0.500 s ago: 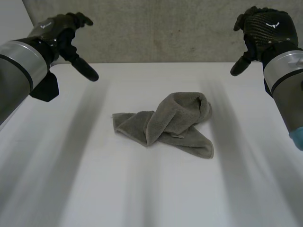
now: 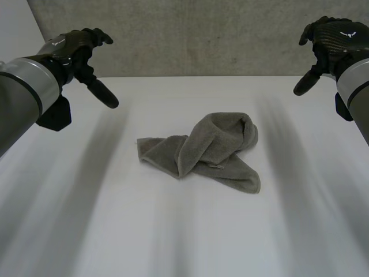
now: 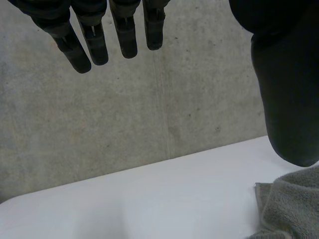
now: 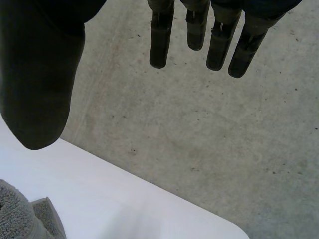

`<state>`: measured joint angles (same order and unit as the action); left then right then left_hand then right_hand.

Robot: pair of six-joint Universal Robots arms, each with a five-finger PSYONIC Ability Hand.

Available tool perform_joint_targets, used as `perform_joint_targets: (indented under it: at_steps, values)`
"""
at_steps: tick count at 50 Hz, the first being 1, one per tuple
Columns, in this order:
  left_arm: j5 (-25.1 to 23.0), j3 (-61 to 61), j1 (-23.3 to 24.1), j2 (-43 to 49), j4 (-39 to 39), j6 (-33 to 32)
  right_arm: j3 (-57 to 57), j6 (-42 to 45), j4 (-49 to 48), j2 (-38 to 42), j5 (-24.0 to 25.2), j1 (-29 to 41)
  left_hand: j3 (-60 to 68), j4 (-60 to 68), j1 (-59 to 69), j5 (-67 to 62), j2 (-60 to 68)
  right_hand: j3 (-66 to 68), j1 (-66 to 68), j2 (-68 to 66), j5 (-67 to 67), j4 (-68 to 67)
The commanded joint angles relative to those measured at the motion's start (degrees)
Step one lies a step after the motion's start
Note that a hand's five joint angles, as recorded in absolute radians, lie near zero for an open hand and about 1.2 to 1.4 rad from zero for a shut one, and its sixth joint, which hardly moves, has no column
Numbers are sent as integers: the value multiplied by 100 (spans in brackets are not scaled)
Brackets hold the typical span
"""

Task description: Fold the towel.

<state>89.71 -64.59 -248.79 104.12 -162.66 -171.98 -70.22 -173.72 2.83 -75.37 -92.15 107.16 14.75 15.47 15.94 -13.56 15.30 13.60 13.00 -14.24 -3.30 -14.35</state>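
Note:
A grey towel (image 2: 207, 151) lies crumpled in a loose heap at the middle of the white table (image 2: 173, 231). My left hand (image 2: 74, 47) hovers high at the far left, fingers straight and spread, holding nothing. At the far right my right hand (image 2: 331, 40) is raised the same way, open and empty. Both hands are well apart from the towel. In the left wrist view a bit of the towel (image 3: 291, 206) lies below the thumb (image 3: 286, 84) of my left hand. A bit of the towel (image 4: 22, 214) also lies below the thumb (image 4: 40, 74) in the right wrist view.
A grey concrete wall (image 2: 202, 34) rises behind the table's far edge. The table top stretches bare around the towel, toward the front and both sides.
My right hand has drawn outward a little, toward the table's right side. The towel has not moved.

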Motion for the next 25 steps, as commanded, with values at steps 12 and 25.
perform_joint_targets:
  at_steps: [12,25]
  values:
    - [-94,-1355,129,1223,-1540,-1399,2605,813,1393,2198,2587,112,-134,-206,-252,1015,-189,-360,-300,424,330,435]
    - [-796,-1083,375,2375,-1743,-1672,6185,1279,3003,4986,2904,323,268,196,150,612,214,-360,-300,424,330,435]
